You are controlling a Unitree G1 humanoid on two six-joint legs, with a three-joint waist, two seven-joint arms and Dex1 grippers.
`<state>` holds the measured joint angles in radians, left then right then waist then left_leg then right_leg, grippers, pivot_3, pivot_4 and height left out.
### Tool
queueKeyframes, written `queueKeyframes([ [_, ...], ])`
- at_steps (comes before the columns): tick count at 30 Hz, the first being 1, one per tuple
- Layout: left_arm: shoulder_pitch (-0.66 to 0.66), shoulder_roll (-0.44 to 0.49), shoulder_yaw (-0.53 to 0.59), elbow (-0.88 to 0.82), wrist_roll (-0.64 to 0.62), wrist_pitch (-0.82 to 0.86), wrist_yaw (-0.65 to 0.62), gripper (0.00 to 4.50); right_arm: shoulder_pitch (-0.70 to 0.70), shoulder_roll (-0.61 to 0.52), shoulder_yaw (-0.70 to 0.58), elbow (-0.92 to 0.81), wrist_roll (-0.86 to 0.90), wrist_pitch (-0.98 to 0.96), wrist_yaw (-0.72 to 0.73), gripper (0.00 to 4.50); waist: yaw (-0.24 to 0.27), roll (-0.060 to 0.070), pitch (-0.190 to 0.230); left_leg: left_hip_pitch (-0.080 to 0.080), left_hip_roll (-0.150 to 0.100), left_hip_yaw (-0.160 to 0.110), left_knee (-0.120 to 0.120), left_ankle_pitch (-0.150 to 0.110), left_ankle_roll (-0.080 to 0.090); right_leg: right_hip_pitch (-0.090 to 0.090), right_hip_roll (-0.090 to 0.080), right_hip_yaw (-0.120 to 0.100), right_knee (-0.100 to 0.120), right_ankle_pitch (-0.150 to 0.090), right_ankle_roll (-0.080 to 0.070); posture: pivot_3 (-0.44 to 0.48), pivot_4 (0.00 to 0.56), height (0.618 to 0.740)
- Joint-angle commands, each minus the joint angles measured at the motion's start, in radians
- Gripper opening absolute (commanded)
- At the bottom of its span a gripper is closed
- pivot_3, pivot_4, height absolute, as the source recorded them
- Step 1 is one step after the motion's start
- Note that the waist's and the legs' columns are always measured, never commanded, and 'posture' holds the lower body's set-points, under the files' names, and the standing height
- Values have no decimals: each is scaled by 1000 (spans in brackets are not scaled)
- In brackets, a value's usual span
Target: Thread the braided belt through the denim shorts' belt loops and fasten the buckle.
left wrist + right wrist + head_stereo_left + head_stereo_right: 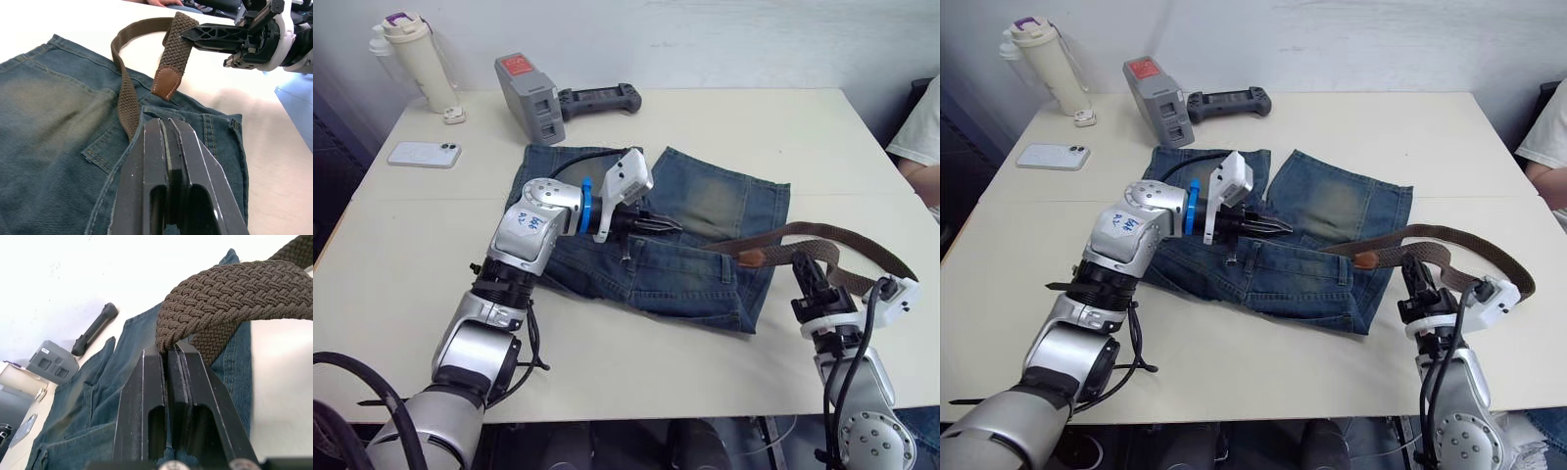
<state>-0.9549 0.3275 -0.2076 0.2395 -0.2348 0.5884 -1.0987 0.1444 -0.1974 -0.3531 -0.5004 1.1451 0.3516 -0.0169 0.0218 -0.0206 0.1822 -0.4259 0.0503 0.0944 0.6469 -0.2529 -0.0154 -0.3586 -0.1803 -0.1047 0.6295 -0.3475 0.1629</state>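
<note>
One pair of denim shorts lies flat on the table, its waistband toward the robot, and one braided belt runs from the shorts out past their right edge in a raised loop. There are two grippers. The left gripper hangs above the shorts, its two fingers pressed together with nothing visibly between them; straight ahead of it, in the left wrist view, the belt's tan leather tip is held up above the denim with the woven strap curving back alongside it. The right gripper stands at the right edge of the shorts, its fingers clamped on a fold of the belt; the right wrist view shows the brown weave pinched at the fingertips and arching away from them. The tan tip lies between the two grippers, nearer the right one. Beyond the left gripper, at the far side of the pale table, stand one grey battery pack, one black handheld controller, one white phone and one cream lidded bottle. A plain light wall rises behind the table. A person's white sleeve shows beyond the right gripper.
</note>
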Motion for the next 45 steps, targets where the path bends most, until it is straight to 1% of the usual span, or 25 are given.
queueKeyframes([
  [1, -8, 3, 5, -29, -11, -23, 0, 23, 14, 8, 3, -7, -3, 3, 18, 0, 0, 0, 0, 0, 0, 0, 0, 0, 0, 0, 0, 0, 0, 0, 0, 0, 150, 740],
  [6, -6, 4, 0, -31, -9, -29, 2, 23, 23, 21, 20, -2, -18, 5, 29, 0, 0, 0, 0, 0, 0, 0, 0, 0, 0, 0, 0, 0, 0, 0, 0, 0, 150, 740],
  [16, -2, 7, -6, -36, -8, -30, 3, 23, -21, 14, 27, 64, -30, 21, 59, 0, 0, 0, 0, 0, 0, 0, 0, 0, 0, 0, 0, 0, 0, 0, 0, 0, 150, 740],
  [25, 2, 18, -6, -30, -5, -33, 3, 23, -79, 65, 80, 164, -102, 18, 99, 0, -8, 0, 0, 0, 0, 0, 0, 0, 0, 0, 0, 0, 0, 0, 0, 0, 150, 740],
  [30, 8, 17, -18, -39, -1, -32, 2, 23, -125, 76, 107, 238, -167, 32, 125, 0, -26, 0, 0, 1, 0, 0, 0, 0, -1, 0, 0, 0, 1, 0, 0, 0, 150, 740],
  [33, 6, 17, -22, -39, 1, -37, 5, 23, -135, 62, 125, 285, -264, 39, 102, 0, -27, 0, 0, 2, 1, 0, 0, 1, -1, 0, 1, 0, 2, 0, 0, 0, 150, 740],
  [38, 10, 21, -27, -48, -2, -30, 4, 23, -163, 86, 151, 269, -274, 73, 119, 0, -27, -1, -1, 2, 1, 0, 0, 1, -1, 1, 1, 0, 2, 0, 0, 0, 150, 740],
  [40, 11, 21, -33, -48, 0, -31, 3, 23, -178, 69, 186, 267, -314, 101, 118, 0, -30, -1, -1, 2, 1, 0, 0, 1, -1, 1, 1, 0, 2, 0, 0, 0, 150, 740],
  [42, 11, 21, -36, -50, 1, -30, 3, 23, -187, 23, 238, 268, -413, 130, 112, 0, -34, -1, -1, 3, 1, 0, 0, 1, -1, 1, 1, 0, 2, 0, 0, 0, 150, 740],
  [45, 10, 21, -36, -50, 0, -29, 7, 23, -188, 14, 239, 268, -464, 161, 72, 0, -41, -1, -1, 3, 1, 0, -1, 1, -1, 1, 1, 1, 2, 0, 0, 0, 150, 740],
])
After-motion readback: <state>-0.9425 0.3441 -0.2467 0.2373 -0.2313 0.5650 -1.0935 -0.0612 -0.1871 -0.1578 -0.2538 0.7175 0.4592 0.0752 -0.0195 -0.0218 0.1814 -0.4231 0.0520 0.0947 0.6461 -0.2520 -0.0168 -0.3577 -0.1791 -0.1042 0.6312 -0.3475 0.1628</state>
